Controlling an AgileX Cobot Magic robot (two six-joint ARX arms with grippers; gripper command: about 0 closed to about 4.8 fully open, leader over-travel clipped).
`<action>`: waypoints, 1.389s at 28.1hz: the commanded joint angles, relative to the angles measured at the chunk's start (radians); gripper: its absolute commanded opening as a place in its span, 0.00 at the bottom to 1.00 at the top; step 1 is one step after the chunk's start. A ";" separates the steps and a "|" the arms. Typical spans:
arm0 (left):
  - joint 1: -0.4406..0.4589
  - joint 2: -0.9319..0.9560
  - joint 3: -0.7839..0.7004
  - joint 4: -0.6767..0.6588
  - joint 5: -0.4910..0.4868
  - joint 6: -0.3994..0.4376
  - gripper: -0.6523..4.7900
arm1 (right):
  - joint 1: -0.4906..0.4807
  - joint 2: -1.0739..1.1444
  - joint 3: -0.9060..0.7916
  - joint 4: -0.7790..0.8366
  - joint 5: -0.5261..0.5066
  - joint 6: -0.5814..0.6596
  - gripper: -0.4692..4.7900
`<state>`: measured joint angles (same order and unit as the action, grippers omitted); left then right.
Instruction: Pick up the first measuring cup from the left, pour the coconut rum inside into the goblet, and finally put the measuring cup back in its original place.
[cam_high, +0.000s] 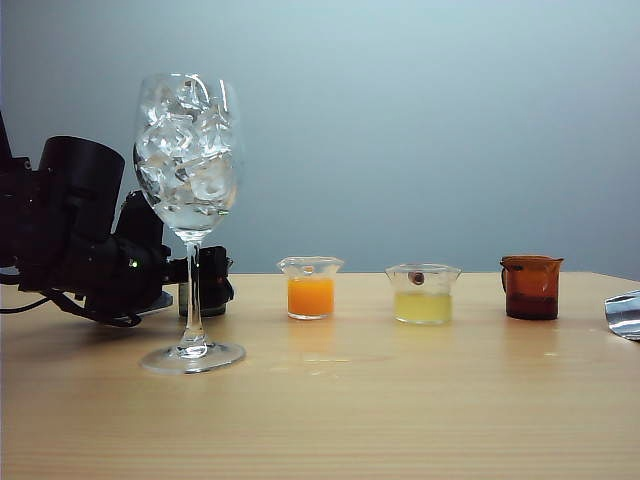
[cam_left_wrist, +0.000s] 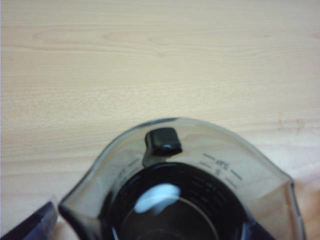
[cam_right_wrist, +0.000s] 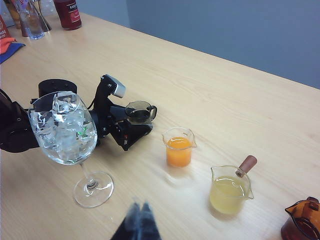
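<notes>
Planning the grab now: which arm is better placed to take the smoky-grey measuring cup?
Left. The left gripper, open, is already at the first measuring cup, behind the goblet. The right gripper hangs well away, nearer the amber-brown cup.

- One goblet (cam_high: 190, 215) filled with ice cubes.
- Four small cups: one smoky-grey cup (cam_right_wrist: 139, 112), one cup of orange liquid (cam_high: 310, 287), one cup of pale yellow liquid (cam_high: 423, 293), one amber-brown cup (cam_high: 531, 287).
- Perhaps three bottles (cam_right_wrist: 67, 12) at the table's (cam_high: 400, 400) far corner, blurred.
</notes>
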<state>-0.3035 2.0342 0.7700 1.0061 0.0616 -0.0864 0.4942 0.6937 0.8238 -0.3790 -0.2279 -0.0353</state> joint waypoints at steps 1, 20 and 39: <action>0.000 -0.002 0.003 0.013 -0.040 0.000 1.00 | 0.001 -0.002 0.003 0.017 0.000 -0.003 0.08; -0.060 0.004 0.085 -0.055 -0.155 -0.042 1.00 | 0.001 -0.001 0.003 0.040 -0.015 -0.003 0.08; -0.060 0.031 0.098 -0.047 -0.154 -0.046 1.00 | 0.001 -0.001 0.003 0.040 -0.015 -0.003 0.08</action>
<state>-0.3622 2.0693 0.8646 0.9493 -0.0906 -0.1291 0.4946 0.6937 0.8238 -0.3561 -0.2371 -0.0353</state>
